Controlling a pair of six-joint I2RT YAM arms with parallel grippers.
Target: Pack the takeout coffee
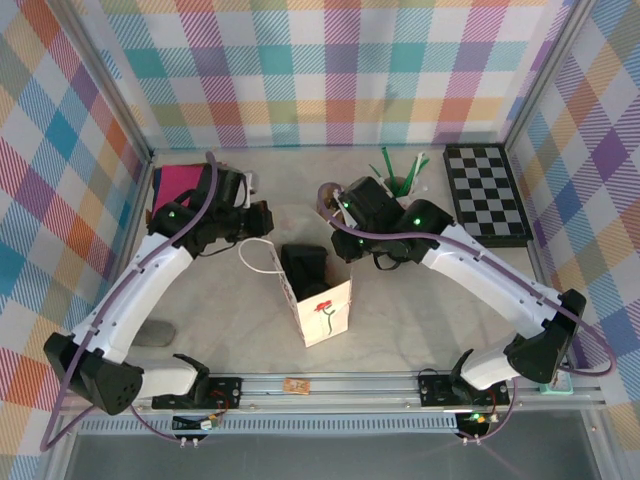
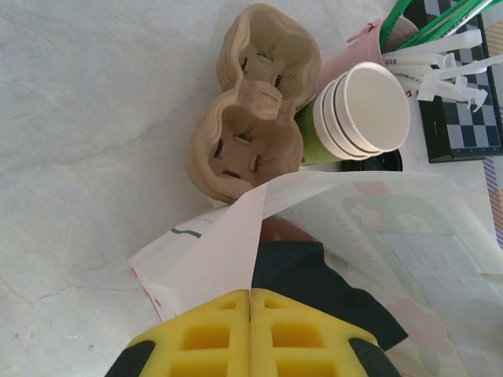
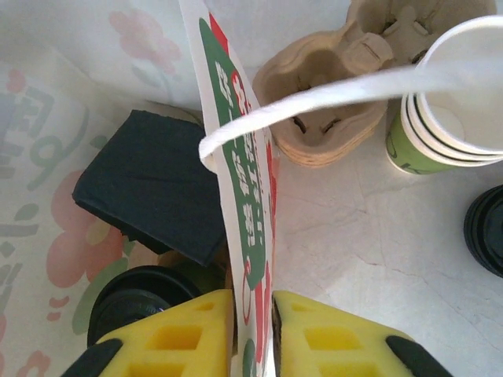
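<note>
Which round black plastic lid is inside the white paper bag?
The round black plastic lid by the folded black napkin, left of the white paper bag wall. The other black lid lies outside on the table, beside the stacked green-and-white paper cups.

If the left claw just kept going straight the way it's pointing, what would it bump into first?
The left gripper is pinched on the rim of the paper bag, so that fold comes first. Beyond it, likely the brown cardboard cup carriers, though depth is hard to judge.
</note>
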